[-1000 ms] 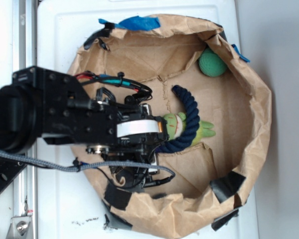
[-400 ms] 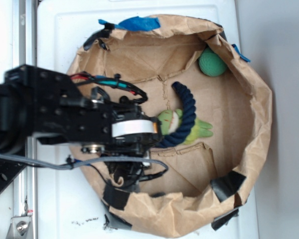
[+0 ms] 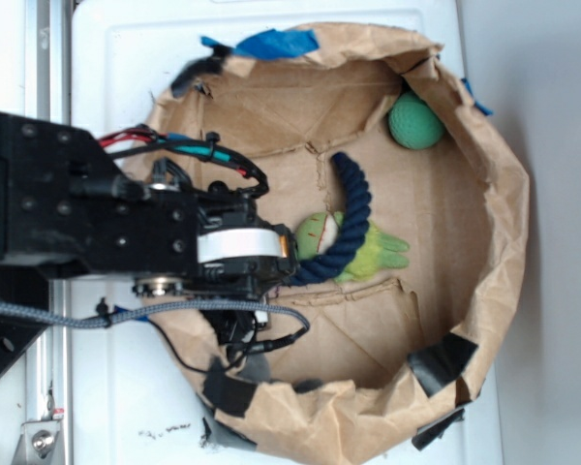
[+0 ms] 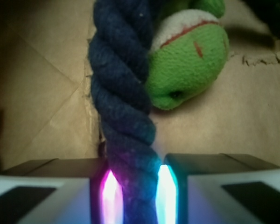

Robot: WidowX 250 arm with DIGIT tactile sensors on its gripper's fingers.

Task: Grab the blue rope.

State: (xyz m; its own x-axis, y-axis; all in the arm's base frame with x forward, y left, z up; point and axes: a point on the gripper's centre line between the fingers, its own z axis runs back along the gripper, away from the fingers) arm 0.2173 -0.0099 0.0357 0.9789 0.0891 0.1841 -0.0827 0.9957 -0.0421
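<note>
Change: arm and claw have shifted left since the earlier frames, and the blue rope and green plush toy have moved left with them.
Claw: clenched on the blue rope (wrist view shows the rope pinched between both fingers).
Blue rope: inside the brown paper bowl, curving from the claw up over the plush toy.
Plush toy: beneath the rope, touching it.
Green ball: upper right, against the bowl's wall, well apart from the rope.
Bench: white, carries the bowl.
</note>
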